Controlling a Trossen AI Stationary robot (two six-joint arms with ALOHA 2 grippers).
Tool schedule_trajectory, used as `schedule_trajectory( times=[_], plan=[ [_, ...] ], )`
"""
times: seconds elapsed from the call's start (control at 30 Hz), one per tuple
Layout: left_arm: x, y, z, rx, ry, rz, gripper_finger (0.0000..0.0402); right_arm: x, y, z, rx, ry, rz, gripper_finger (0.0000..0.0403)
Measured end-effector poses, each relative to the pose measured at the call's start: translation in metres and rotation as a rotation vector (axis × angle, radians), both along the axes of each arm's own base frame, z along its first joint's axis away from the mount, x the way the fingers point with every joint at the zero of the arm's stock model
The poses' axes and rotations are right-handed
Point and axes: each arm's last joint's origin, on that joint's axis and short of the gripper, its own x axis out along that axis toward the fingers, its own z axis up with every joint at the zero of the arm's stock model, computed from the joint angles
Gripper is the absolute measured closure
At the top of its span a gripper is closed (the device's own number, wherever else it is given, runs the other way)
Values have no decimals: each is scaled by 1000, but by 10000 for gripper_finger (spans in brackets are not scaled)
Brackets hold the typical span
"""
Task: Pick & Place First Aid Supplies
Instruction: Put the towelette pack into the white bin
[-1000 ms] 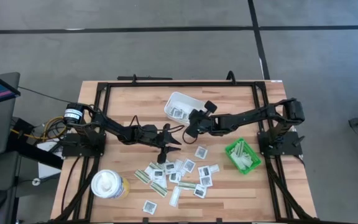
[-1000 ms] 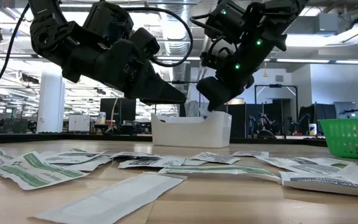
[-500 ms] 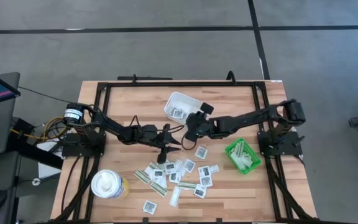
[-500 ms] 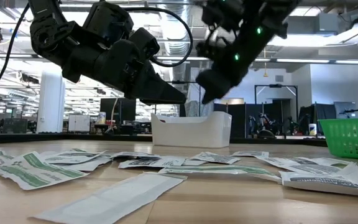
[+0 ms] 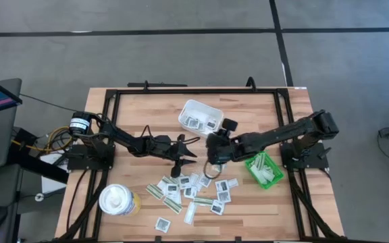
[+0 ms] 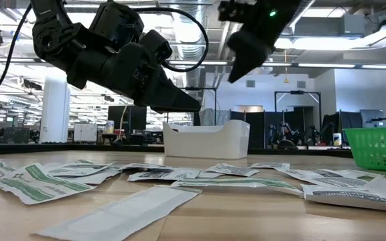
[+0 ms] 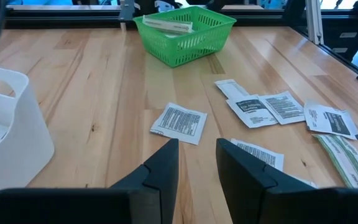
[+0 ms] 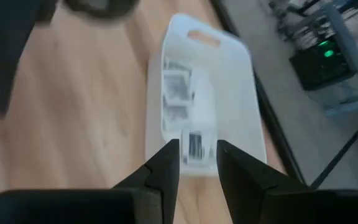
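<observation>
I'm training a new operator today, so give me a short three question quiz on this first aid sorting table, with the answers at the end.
1. True or false: the white tray already holds some square packets.
2. What lies in the green bin? A) narrow strips B) square packets C) nothing
3. Which gripper shows open, empty fingers above loose packets on the wood?

Key
1. True: printed square packets lie inside it, seen from above and in the right wrist view.
2. A: narrow strips rest in the bin.
3. Both: the left gripper and the right gripper each show a gap between the fingers with nothing held.
</observation>
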Motion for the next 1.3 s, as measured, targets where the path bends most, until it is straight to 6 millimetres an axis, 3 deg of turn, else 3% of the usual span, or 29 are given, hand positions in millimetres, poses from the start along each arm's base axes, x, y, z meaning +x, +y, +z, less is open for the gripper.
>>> schedule_trajectory(
  times=[0.23,0.47,0.7,0.8,1.0,1.17,1.3],
  plan=[
    [0,0,-1,-2,7,0,294,-51,2,14,40,13,-129,303],
    [0,0,-1,-1,8,0,294,-89,-4,-13,156,-115,-127,303],
    [0,1,0,6,3,29,294,-65,11,-41,443,-350,263,303],
    [0,5,0,9,0,55,294,-49,19,-54,463,-402,423,303],
    [1,7,0,8,-1,63,294,-25,27,-94,486,-281,464,296],
    [1,7,0,6,0,64,294,-8,33,-101,601,-241,541,280],
    [1,7,0,6,0,63,294,-6,38,-105,663,-243,488,259]
  ],
)
